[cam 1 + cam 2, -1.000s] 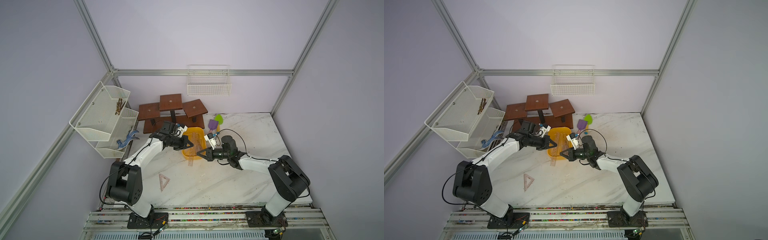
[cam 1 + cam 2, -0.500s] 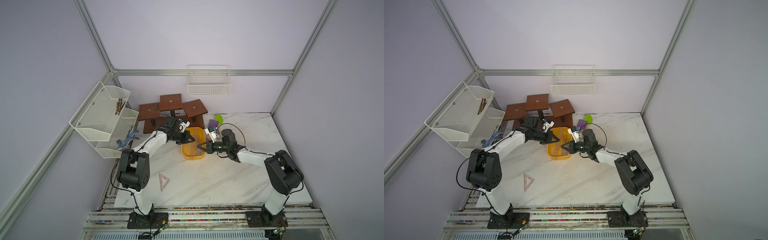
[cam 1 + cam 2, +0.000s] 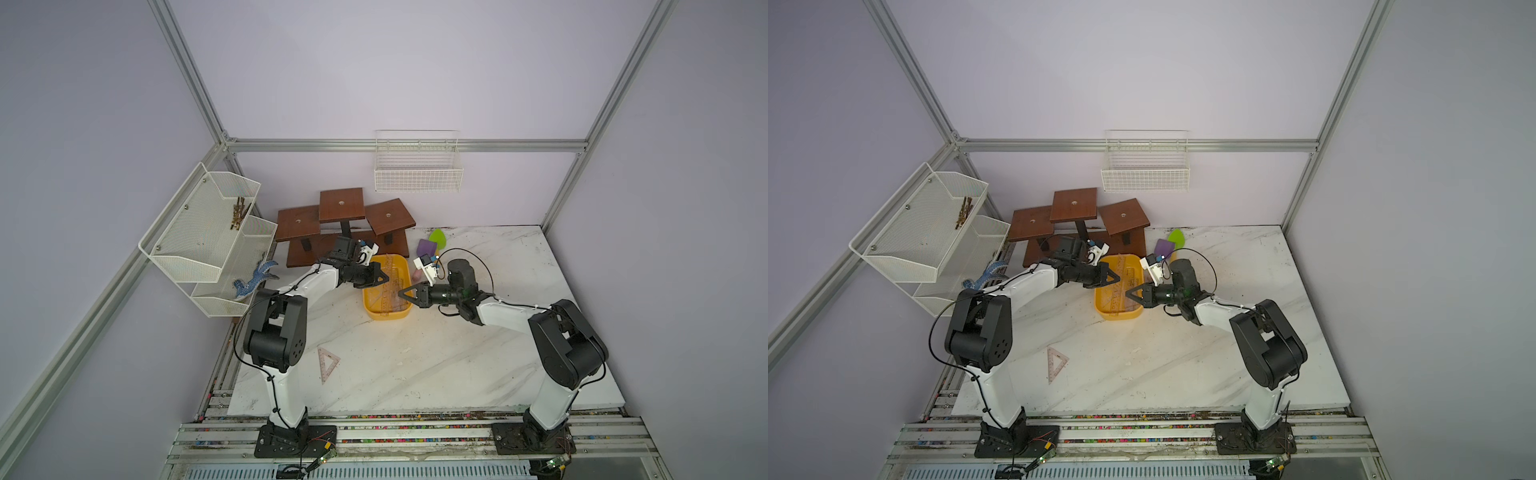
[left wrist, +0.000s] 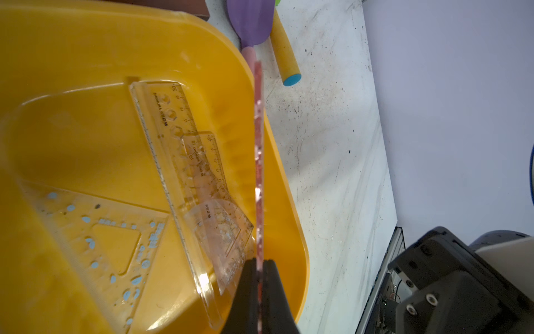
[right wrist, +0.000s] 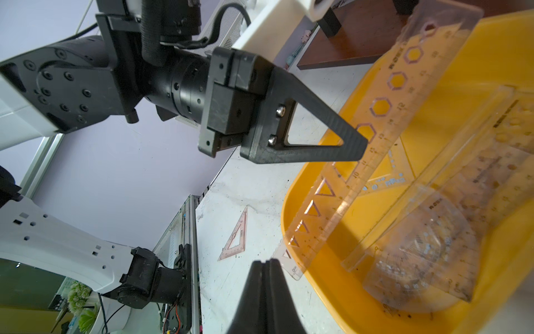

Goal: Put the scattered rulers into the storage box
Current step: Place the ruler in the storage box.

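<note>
The yellow storage box (image 3: 366,306) (image 3: 1099,309) stands mid-table with several clear rulers inside: a long straight one (image 4: 167,150), a set square (image 4: 101,237) and a protractor (image 5: 427,254). My left gripper (image 3: 386,279) (image 3: 1118,277) (image 4: 259,261) is shut on a pinkish stencil ruler (image 4: 258,144) (image 5: 384,115), held on edge and slanting over the box. My right gripper (image 3: 400,293) (image 3: 1127,292) (image 5: 265,261) is shut and empty, close beside that ruler's lower end at the box's rim. A pinkish set square (image 3: 327,365) (image 3: 1056,364) (image 5: 235,237) lies on the table near the left arm's base.
Purple (image 3: 427,248) and green (image 3: 437,237) toy shovels lie behind the box. A brown wooden stand (image 3: 343,216) sits at the back. A white mesh rack (image 3: 208,241) hangs on the left wall and a wire basket (image 3: 417,174) on the back wall.
My left gripper has carried the pinkish ruler farther back so it lies over the box. My right gripper has moved back alongside the box's rim.
</note>
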Controlling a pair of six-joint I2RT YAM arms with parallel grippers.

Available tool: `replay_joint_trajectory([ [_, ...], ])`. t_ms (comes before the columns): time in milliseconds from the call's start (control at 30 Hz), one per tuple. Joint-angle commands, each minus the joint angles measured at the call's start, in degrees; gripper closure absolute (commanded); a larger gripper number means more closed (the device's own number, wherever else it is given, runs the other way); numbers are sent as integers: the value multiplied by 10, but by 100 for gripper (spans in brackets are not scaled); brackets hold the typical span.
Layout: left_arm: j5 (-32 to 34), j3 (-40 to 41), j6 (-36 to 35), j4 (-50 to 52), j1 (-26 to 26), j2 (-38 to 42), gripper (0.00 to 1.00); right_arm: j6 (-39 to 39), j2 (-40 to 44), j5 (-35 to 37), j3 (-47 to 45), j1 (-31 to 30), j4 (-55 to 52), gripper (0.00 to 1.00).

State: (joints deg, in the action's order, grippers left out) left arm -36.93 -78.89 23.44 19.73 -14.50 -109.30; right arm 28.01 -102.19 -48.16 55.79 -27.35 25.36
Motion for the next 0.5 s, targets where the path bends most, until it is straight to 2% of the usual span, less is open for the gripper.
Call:
replay_joint_trajectory([
  [0, 22, -14, 26, -70, 4, 2, 100, 14, 13, -21, -6, 4, 42, 93],
  [300, 22, -54, 14, -82, 12, -41, 100, 35, 7, -37, -13, 7, 74, 93],
  [467, 24, -27, 29, -106, 12, -45, 100, 38, 11, -40, -18, 11, 78, 93],
])
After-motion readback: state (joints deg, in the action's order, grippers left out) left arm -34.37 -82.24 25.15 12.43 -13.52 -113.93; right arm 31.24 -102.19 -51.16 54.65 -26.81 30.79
